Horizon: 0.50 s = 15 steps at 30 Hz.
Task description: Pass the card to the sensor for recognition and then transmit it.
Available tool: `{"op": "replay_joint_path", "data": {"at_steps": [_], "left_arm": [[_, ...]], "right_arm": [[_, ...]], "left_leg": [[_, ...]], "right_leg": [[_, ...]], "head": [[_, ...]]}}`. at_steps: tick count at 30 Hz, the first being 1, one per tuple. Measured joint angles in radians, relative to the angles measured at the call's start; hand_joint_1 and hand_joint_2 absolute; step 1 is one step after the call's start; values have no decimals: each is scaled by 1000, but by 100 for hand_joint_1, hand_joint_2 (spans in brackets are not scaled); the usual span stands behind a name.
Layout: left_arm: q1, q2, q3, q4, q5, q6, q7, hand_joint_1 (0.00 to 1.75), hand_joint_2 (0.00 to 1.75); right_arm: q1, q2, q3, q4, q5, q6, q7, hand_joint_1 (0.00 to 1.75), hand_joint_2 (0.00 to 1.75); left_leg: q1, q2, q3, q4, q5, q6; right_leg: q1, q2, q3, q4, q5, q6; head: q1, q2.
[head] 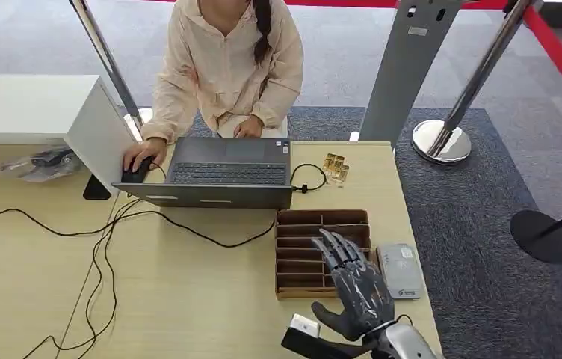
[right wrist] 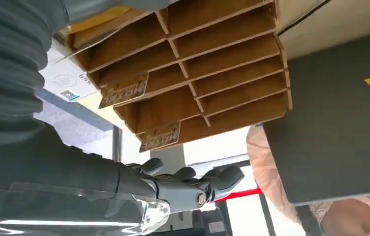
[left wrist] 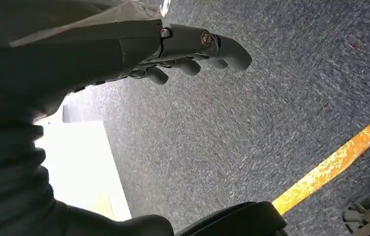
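right hand (head: 356,288) over card rack (head: 300,254), fingers spread, holding nothing | left hand (left wrist: 193,51) fingers curled, nothing held

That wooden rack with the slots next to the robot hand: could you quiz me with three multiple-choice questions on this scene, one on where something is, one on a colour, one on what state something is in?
1. Where does the grey card sensor lie?
A. Beside the wooden rack, toward the table's right edge
B. On the laptop's keyboard
C. On the carpet

2. What colour is the laptop?
A. White
B. Dark grey
C. Red

3. What is the right robot hand doing?
A. Gripping the laptop
B. Holding a cable
C. Held open over the rack, holding nothing

Answers:
1 A: the head view shows the sensor on the table just right of the rack.
2 B: lid and keyboard deck are dark grey.
3 C: its fingers are spread above the slots with nothing between them.
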Motion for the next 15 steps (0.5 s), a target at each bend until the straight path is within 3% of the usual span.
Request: {"op": "replay_joint_path", "data": {"at_steps": [15], "left_arm": [[0, 0, 0, 0, -12, -2, 0, 0, 175]], "right_arm": [[-28, -3, 17, -1, -2, 0, 27, 0, 175]], "left_leg": [[0, 0, 0, 0, 0, 0]], "right_leg": [[0, 0, 0, 0, 0, 0]], "head": [[0, 0]]}}
